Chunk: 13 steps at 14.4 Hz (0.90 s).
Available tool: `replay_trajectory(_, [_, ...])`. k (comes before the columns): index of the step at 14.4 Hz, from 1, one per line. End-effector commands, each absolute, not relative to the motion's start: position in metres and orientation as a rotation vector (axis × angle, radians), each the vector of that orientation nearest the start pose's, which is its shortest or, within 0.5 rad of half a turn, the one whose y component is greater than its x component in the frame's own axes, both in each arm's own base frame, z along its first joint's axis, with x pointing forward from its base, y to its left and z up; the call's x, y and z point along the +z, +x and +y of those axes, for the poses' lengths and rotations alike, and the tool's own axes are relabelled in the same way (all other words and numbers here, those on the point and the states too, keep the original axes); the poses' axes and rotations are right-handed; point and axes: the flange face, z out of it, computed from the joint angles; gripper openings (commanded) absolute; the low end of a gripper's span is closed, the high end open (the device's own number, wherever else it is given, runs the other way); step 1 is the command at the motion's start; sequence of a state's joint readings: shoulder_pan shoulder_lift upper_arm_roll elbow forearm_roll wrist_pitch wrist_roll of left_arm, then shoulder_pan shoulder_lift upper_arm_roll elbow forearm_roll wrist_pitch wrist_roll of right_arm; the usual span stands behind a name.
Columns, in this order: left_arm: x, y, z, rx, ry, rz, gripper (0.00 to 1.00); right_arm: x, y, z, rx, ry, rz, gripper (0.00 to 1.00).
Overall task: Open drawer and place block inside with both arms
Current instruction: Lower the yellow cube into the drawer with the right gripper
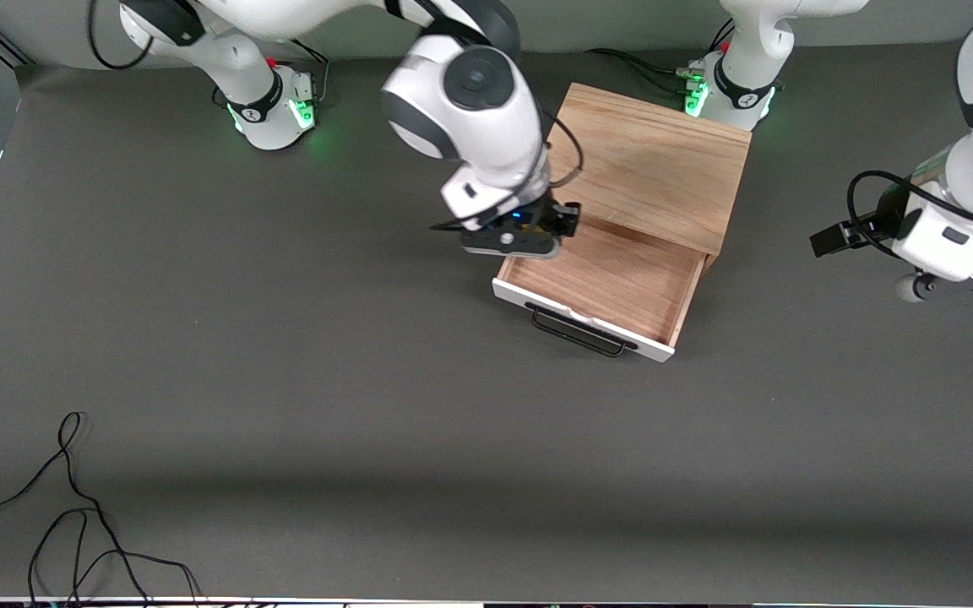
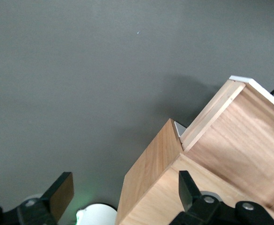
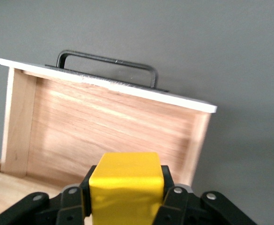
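Note:
The drawer point(image 1: 613, 283) stands pulled out of the oak cabinet point(image 1: 655, 160), with its white front and black handle point(image 1: 578, 333) toward the front camera. Its wood interior holds nothing. My right gripper point(image 1: 513, 241) hangs over the drawer's corner nearest the cabinet, at the right arm's end. In the right wrist view it point(image 3: 126, 190) is shut on the yellow block point(image 3: 126, 185), above the open drawer point(image 3: 104, 122). The block is hidden in the front view. My left gripper point(image 1: 972, 279) waits off at the left arm's end of the table; its wrist view shows it point(image 2: 125, 194) open and empty.
The left wrist view shows the cabinet's side point(image 2: 151, 171) and the drawer's side wall point(image 2: 211, 117). Loose black cables point(image 1: 73, 515) lie on the grey table near the front camera at the right arm's end. Both arm bases glow green beside the cabinet.

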State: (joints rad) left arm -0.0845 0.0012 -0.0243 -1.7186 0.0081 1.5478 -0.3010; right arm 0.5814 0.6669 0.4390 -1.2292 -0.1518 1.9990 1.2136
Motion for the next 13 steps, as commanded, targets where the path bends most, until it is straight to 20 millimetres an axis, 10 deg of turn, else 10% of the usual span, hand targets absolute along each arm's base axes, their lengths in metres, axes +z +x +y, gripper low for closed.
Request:
replay_trajectory(1, [0.553, 0.513, -0.054, 0.208, -3.095, -0.091, 1.0, 0.382, 0.464, 0.606, 0.002, -2.93, 0.407, 0.14])
replay_trajectory(4, [0.555, 0.52, -0.048, 0.172, -3.053, 0.168, 1.0, 0.331, 0.451, 0.621, 0.011, -2.974, 0.445, 0.14])
replay_trajectory(7, [0.557, 0.526, -0.034, 0.177, -3.093, 0.165, 1.0, 0.324, 0.441, 0.628, 0.033, -2.96, 0.511, 0.23])
replay_trajectory(9, [0.56, 0.527, -0.034, 0.163, -3.094, 0.158, 1.0, 0.325, 0.44, 0.63, 0.038, -2.956, 0.526, 0.55])
replay_trajectory(10, [0.561, 0.528, -0.034, 0.149, -3.095, 0.158, 1.0, 0.325, 0.44, 0.63, 0.031, -2.956, 0.524, 0.99])
replay_trajectory(13, [0.567, 0.54, -0.034, 0.12, -3.099, 0.155, 1.0, 0.336, 0.429, 0.637, 0.014, -2.955, 0.492, 1.0])
